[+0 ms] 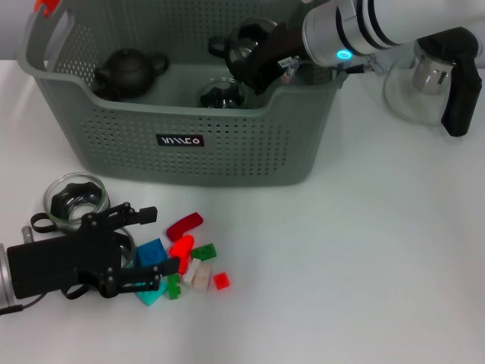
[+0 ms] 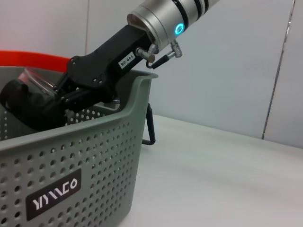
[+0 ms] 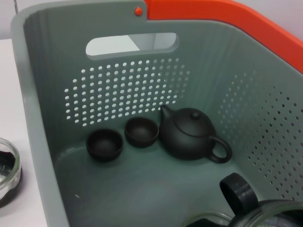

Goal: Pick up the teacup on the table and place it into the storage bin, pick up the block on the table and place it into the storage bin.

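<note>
Item 1. Storage bin (image 1: 227,152): grey-green perforated basket, at 12 o'clock on the white desk (image 1: 364,258). Contents, seen from the right wrist: a dark teapot (image 3: 189,135) and two small dark cups (image 3: 122,138) on the floor of the bin.

Item 2. Right end effector (image 1: 254,64): over the bin's interior near its 2 o'clock corner, arm reaching in over the right rim and angled down. It is clenched on a glass teacup with a black handle (image 1: 246,45), held above the bin floor; a further glass cup (image 1: 221,92) sits just below it. Release not yet made, by the look of it.

Item 3. Left end effector (image 1: 148,250): low at 8 o'clock, lying flat just above the desk, fingers parted and released, holding nothing.

Item 4. Blocks (image 1: 186,262): a loose heap of red, green, blue and pale pieces at 7 o'clock, directly ahead of the left end effector. The blue block (image 1: 151,252) lies at its open fingers (contact cannot be told). The left arm is far the nearer.

Item 5. Glass teacup (image 1: 74,201) on the desk, just behind the left end effector.

Item 6. Glass teapot (image 1: 424,80): on the desk at 2 o'clock, outside the bin.
</note>
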`<state>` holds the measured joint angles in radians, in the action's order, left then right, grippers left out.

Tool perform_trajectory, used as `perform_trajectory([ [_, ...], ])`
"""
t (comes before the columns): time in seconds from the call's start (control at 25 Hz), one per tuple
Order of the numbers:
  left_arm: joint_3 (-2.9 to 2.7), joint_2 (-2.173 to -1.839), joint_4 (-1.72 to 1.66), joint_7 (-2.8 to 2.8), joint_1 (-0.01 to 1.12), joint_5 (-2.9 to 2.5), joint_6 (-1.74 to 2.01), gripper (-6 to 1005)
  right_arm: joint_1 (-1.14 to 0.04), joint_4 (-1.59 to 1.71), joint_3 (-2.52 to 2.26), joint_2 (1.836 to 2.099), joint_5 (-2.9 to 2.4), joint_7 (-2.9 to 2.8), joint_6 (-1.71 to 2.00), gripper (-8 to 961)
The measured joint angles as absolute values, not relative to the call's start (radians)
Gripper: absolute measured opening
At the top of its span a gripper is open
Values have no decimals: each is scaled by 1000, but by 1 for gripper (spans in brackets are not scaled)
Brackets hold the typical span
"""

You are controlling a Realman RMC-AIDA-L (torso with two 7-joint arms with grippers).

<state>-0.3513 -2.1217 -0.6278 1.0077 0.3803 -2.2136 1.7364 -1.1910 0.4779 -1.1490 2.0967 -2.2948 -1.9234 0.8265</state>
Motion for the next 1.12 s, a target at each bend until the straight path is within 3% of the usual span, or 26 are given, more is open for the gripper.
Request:
perform_trajectory([
  [0.64, -351, -2121, -627, 1008, 375, -2214, 1737, 904, -1192, 486, -1163, 2095, -2298, -1925, 853, 251],
  [1.08, -348, -2121, -628, 1007, 369, -2213, 1737, 904, -1153, 576, -1156, 2096, -2283, -1925, 879, 252],
  [1.12, -348, -2121, -628, 1007, 369, -2213, 1737, 904, -1136, 607, -1155, 2096, -2274, -1927, 888, 298],
])
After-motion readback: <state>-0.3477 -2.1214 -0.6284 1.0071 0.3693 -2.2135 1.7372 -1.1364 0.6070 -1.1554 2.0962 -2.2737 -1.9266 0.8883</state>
